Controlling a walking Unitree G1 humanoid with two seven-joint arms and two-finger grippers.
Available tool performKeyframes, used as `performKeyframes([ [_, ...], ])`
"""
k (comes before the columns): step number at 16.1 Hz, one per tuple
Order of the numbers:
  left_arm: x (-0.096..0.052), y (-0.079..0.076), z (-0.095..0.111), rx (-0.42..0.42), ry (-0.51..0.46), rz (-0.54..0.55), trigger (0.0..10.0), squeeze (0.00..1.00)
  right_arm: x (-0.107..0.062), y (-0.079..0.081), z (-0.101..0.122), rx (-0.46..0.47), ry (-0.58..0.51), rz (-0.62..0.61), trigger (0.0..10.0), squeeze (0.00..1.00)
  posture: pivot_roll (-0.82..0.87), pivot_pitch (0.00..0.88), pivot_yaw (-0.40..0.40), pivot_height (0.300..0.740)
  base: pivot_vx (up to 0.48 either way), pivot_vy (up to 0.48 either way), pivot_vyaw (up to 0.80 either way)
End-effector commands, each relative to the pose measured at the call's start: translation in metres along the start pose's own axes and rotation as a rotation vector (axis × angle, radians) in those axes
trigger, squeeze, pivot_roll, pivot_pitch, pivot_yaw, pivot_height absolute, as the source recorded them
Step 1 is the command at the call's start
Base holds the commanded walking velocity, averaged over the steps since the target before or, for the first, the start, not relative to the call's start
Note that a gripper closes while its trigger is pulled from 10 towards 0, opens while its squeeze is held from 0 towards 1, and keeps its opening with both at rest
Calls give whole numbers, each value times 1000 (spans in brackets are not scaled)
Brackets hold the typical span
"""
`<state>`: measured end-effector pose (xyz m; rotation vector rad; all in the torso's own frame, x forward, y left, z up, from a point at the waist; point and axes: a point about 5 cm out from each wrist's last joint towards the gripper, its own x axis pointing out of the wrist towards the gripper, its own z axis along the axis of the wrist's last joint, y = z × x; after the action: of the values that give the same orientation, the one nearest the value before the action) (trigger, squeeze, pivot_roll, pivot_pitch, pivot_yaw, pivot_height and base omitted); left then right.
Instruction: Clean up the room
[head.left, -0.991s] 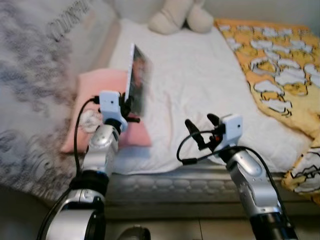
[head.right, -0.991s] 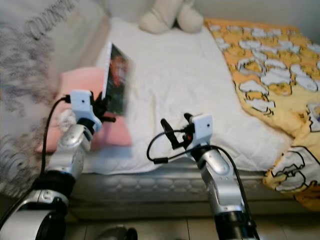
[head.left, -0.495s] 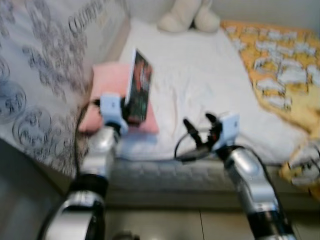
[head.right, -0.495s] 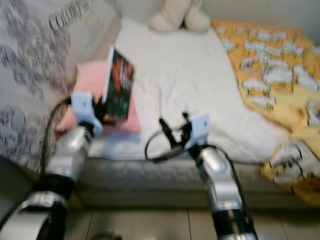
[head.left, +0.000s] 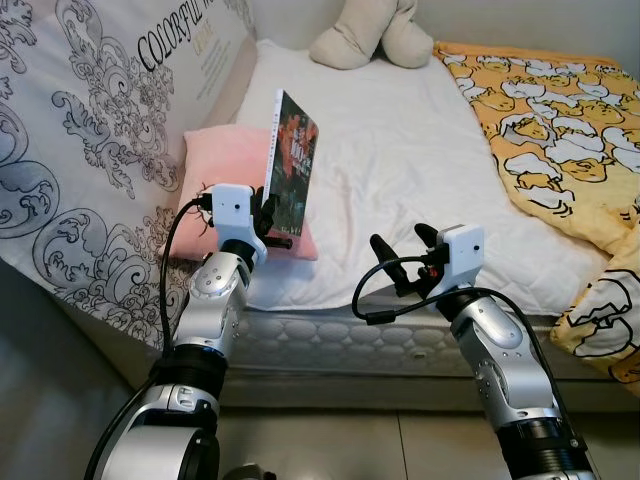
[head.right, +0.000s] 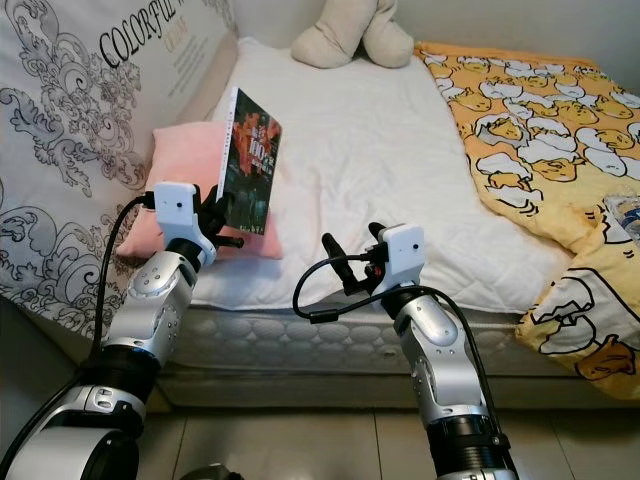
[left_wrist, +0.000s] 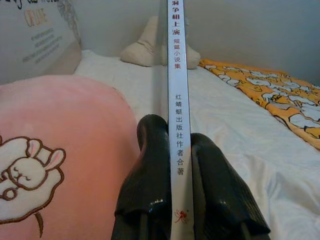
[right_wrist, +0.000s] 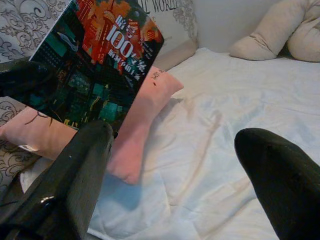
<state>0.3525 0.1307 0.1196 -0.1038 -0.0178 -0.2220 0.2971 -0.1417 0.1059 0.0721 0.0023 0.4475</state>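
Observation:
My left gripper (head.left: 272, 218) is shut on a book (head.left: 291, 165) with a dark, colourful cover, holding it upright over the pink pillow (head.left: 228, 172) at the bed's left edge. In the left wrist view the book's white spine (left_wrist: 176, 100) stands between the two black fingers (left_wrist: 150, 165). My right gripper (head.left: 403, 255) hangs open above the front edge of the white mattress (head.left: 400, 150), nothing between its fingers. The right wrist view has the book's cover (right_wrist: 95, 65) and the pillow (right_wrist: 145, 110) ahead of it.
A beige plush toy (head.left: 365, 40) lies at the far end of the bed. An orange blanket with duck prints (head.left: 560, 130) covers the right side and hangs over the front corner. A patterned white wall panel (head.left: 90, 150) stands on the left. Grey floor (head.left: 350, 440) lies below.
The camera has pulled back and turned left, so more of the wall panel and floor shows. My left gripper still holds the book upright; both arms keep about the same pose.

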Motion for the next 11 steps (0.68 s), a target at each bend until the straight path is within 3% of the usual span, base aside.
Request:
performKeyframes([
  [1, 6, -6, 16, -3, -69, -10, 10000, 0, 0, -4, 5, -10, -18, -15, 10000, 0, -96, 0, -13, 740, 0, -480, 0],
  [7, 7, 0, 12, 60, -27, 15, 10000, 0, 0, 1, 5, -20, -30, -1, 10000, 0, -100, 0, -10, 740, 48, -452, 0],
  [11, 6, 2, 11, 73, -33, 8, 10000, 0, -1, -4, 5, -18, -29, -19, 10000, 0, -108, 0, -4, 740, 0, 0, 0],
])
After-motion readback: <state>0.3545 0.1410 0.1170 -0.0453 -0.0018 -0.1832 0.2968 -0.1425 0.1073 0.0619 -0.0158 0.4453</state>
